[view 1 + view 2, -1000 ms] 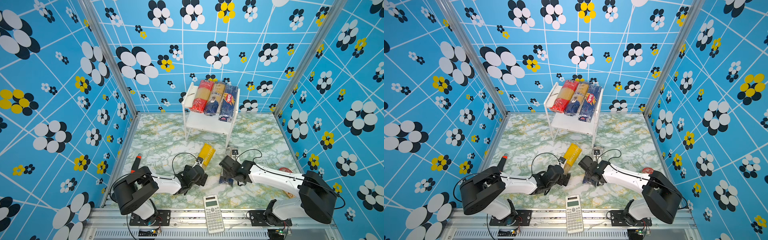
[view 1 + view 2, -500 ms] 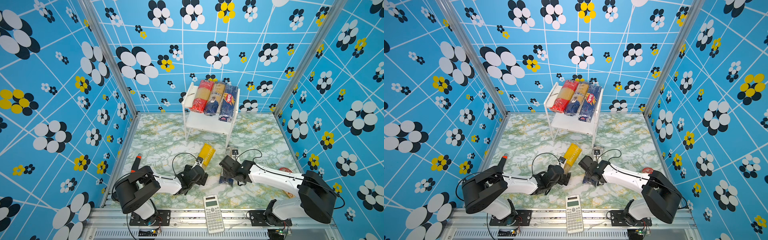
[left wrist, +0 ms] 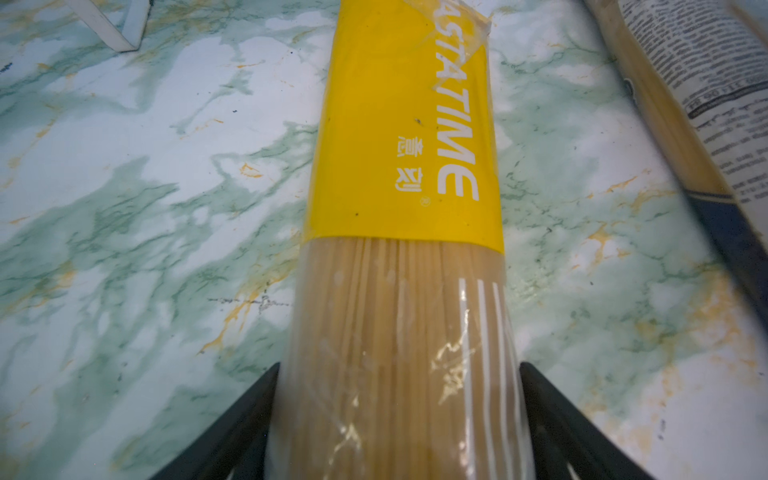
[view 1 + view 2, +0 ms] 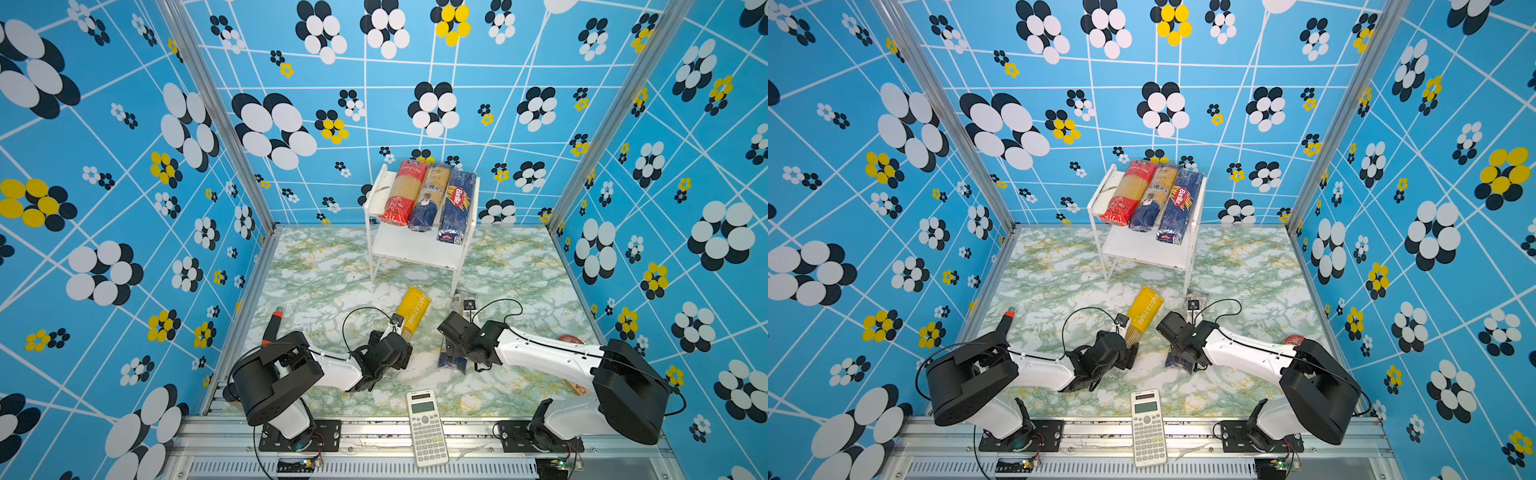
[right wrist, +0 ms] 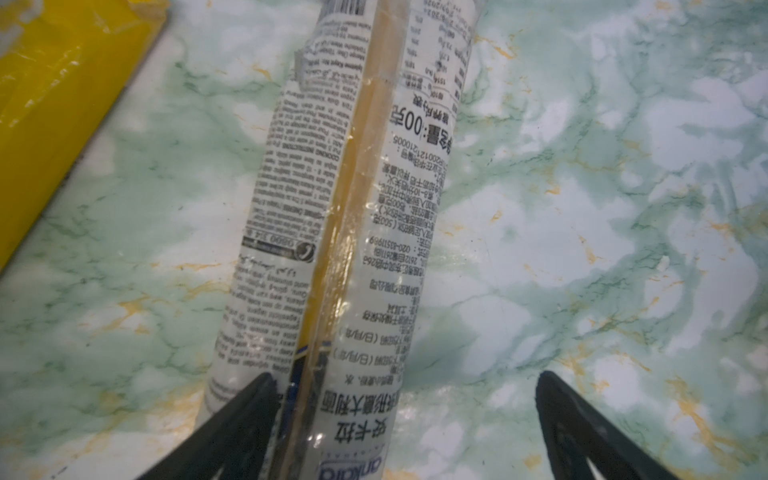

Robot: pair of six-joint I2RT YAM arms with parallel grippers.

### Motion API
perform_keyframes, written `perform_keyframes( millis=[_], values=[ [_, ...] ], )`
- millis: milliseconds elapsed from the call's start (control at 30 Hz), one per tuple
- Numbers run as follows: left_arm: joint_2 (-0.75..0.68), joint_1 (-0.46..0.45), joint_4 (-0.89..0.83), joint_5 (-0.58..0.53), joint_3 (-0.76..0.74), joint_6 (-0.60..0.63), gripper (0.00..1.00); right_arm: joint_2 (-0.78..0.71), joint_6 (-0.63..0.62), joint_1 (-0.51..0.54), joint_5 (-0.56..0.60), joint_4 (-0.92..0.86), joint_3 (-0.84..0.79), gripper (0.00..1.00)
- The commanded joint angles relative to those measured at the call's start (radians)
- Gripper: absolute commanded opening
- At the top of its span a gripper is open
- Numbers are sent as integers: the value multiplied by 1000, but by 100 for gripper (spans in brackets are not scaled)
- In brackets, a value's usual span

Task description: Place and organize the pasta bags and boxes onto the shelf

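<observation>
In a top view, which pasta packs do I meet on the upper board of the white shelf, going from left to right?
red-ended clear bag → navy-ended clear bag → dark blue Barilla box

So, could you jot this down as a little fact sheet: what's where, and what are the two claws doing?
Top tier of shelf: red-ended bag, navy-ended bag, Barilla box, side by side
On table: yellow bag, second navy-ended bag
Left gripper: jaws either side of yellow bag, close against it; grip unclear
Right gripper: open over second navy-ended bag, off-centre
Other items: calculator at front edge, utility knife at left edge
</observation>
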Motion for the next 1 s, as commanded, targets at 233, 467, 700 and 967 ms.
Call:
perform_keyframes(
  millis=[233,467,700,967],
  values=[
    [39,-4,-144,79,-57,-24,70,16,6,-4,15,-17,16,99],
    [37,-4,-147,81,-56,-30,54,21,8,-4,13,-15,16,99],
    [23,-4,-180,72,-40,-32,34,18,11,-4,13,-18,15,99],
    [-40,-3,-206,66,-38,-27,22,10,13,-5,13,-19,9,99]
  ],
)
